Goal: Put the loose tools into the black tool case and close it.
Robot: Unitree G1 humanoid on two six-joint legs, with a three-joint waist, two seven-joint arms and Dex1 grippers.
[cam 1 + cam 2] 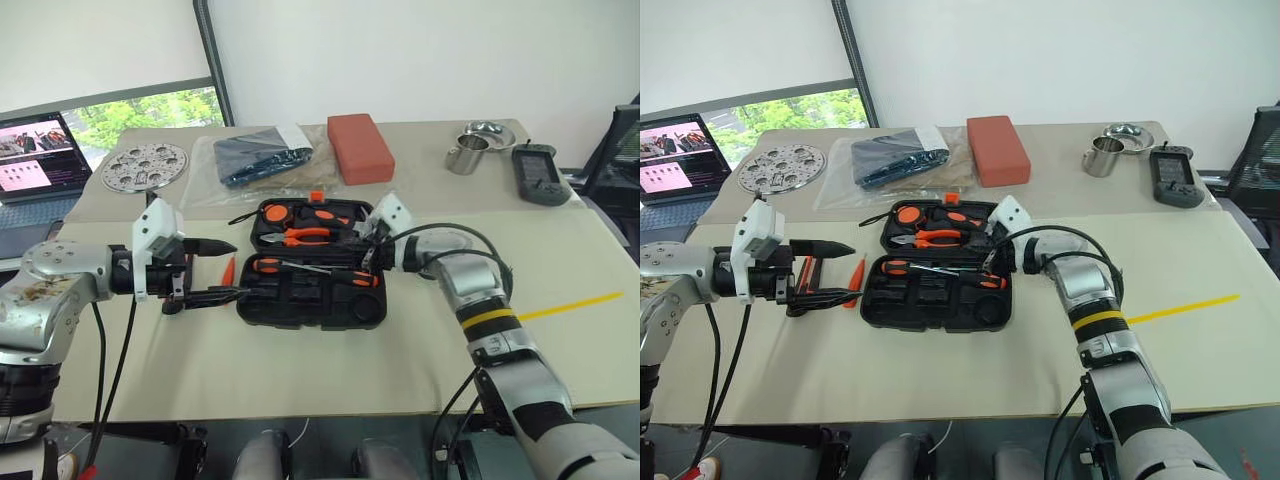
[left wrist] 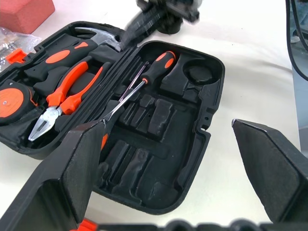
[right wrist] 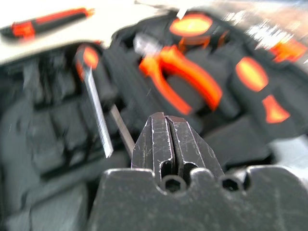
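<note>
The black tool case [image 1: 300,310] lies open in the middle of the table. Two orange-and-black screwdrivers [image 2: 159,65] rest across its near half, and the far half holds pliers [image 2: 67,91] and a tape measure [image 2: 12,101]. My right gripper [image 1: 368,258] hovers over the case's right side, above the screwdrivers, shut with nothing between its fingers [image 3: 166,132]. My left gripper [image 1: 238,269] stands open just left of the case. A slim orange tool [image 1: 853,270] and a black-and-orange tool [image 1: 805,272] lie on the table by it.
Behind the case are a red block [image 1: 360,147], a dark blue item in a clear bag [image 1: 262,155] and a perforated metal disc [image 1: 144,166]. A laptop [image 1: 35,160] sits far left. Metal cups [image 1: 470,150] and a handheld device [image 1: 540,172] stand at the back right.
</note>
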